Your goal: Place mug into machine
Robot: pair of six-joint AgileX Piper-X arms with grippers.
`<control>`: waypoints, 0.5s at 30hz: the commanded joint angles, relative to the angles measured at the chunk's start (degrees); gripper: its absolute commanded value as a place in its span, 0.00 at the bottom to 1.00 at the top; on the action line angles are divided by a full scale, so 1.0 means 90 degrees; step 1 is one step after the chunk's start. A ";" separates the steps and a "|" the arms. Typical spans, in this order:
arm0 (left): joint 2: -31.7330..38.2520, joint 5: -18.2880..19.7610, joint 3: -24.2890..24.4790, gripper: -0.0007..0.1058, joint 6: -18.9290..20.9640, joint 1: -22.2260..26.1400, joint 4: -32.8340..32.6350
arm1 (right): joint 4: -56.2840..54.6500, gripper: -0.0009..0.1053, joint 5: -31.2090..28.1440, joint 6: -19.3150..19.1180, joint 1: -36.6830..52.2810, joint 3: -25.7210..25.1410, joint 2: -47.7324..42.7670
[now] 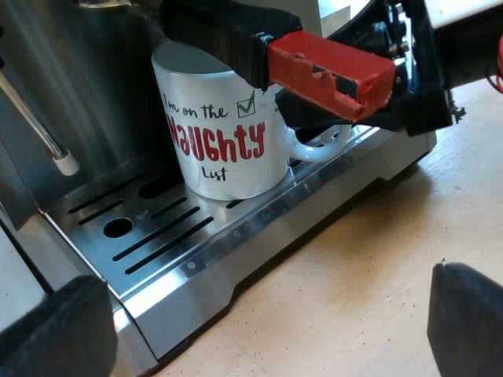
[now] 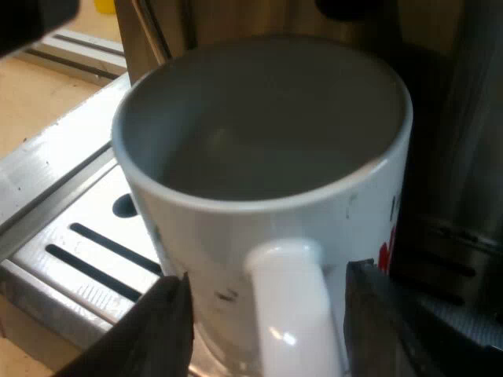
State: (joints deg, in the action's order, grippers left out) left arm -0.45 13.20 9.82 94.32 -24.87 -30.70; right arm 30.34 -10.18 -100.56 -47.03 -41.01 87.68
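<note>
Left wrist view: the white ceramic mug with red "Naughty List" lettering (image 1: 220,141) stands on the slotted steel drip tray (image 1: 206,259) of the espresso machine, beneath the dark holder handle with its red end (image 1: 330,71). Its long axis is vertical, mouth up, lettering outward, loop handle pointing along the tray. The left gripper (image 1: 263,314) hangs over the wooden table (image 1: 354,259), fingers wide apart and empty. Right wrist view: the right gripper (image 2: 266,276) straddles the mug's loop handle, fingers spread with gaps on both sides. Caution: a skewed retreat could hook the loop and turn or drag the mug; lifting would probably strike the red end.
</note>
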 commanded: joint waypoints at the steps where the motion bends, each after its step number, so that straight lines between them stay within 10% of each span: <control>1: -0.0025 -0.0069 0.0014 0.77 0.0086 -0.0032 0.0111 | 0.0093 0.41 -0.0165 0.0011 -0.0067 0.0125 -0.0145; 15: -0.0025 -0.0069 0.0014 0.77 0.0105 -0.0032 0.0111 | 0.1238 0.41 -0.0230 0.0000 -0.0068 0.1099 -0.0140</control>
State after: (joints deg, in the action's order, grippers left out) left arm -0.45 13.20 9.82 94.32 -24.87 -30.70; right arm 40.08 -11.83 -100.56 -47.57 -30.90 86.35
